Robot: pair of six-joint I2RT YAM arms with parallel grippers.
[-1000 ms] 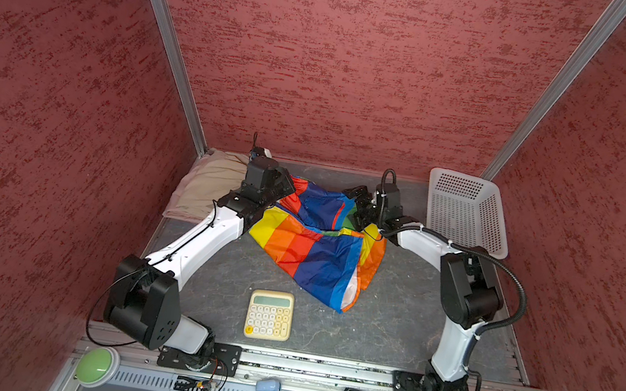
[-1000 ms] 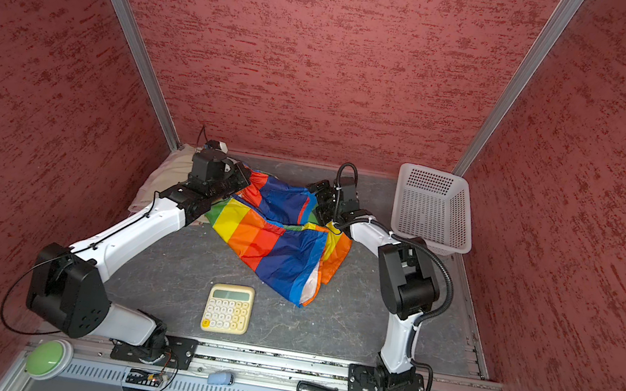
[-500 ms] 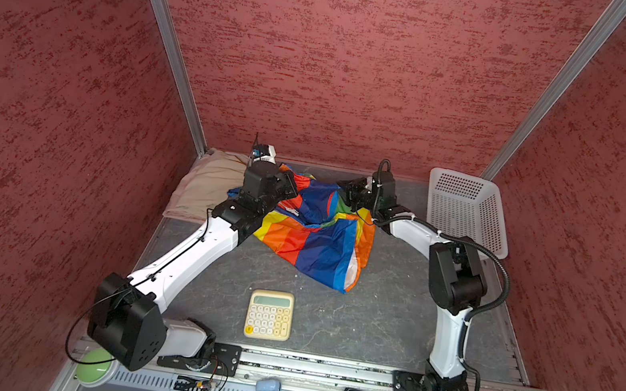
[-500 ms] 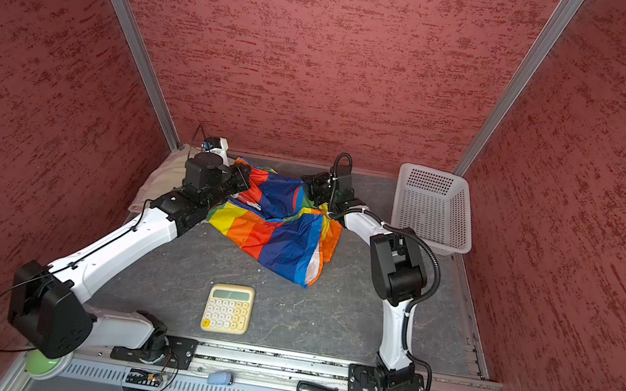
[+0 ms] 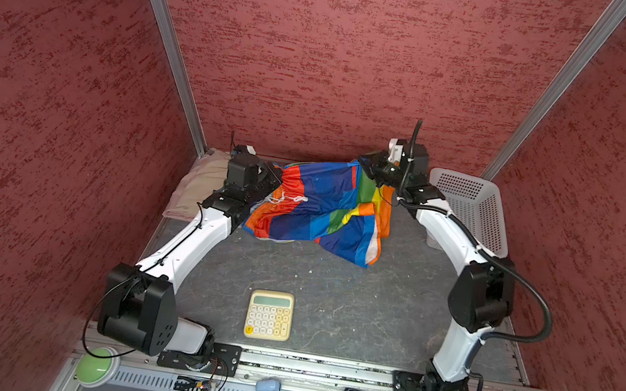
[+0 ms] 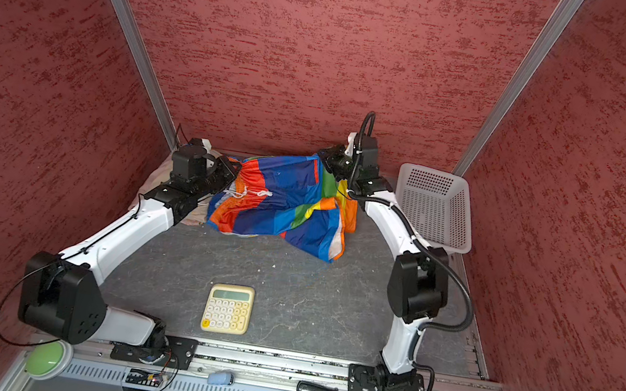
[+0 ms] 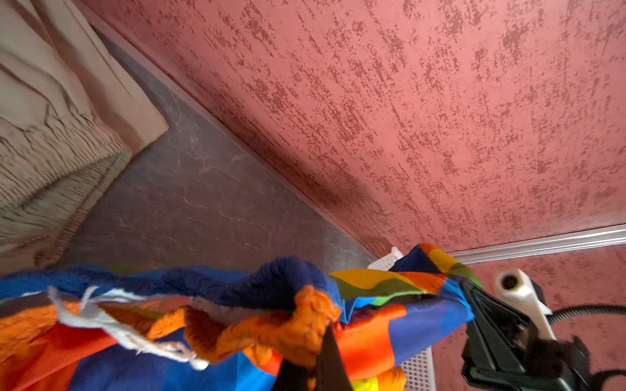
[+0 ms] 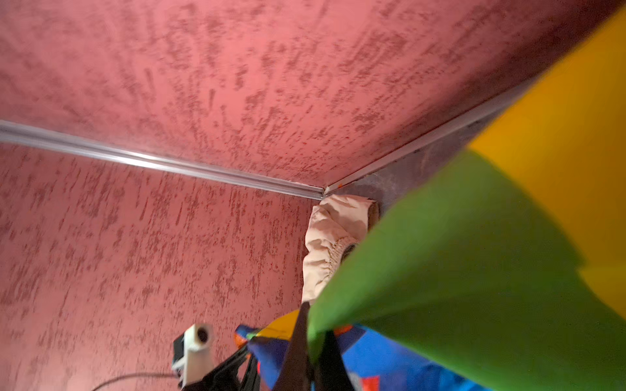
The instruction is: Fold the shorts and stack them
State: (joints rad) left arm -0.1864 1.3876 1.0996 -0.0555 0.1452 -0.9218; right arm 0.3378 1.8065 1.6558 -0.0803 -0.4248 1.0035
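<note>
Tabletop (image 5: 330, 291): left end effector (image 7: 320, 342), right end effector (image 8: 313, 335) pinching rainbow shorts (image 5: 317, 210); calculator (image 5: 269, 315) in both top views only.

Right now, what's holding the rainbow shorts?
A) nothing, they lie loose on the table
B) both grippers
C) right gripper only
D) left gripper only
B: in a top view the left gripper is shut on one end of the rainbow shorts and the right gripper on the opposite end. The cloth is spread between them, and each wrist view shows fabric pinched between its fingers.
</note>
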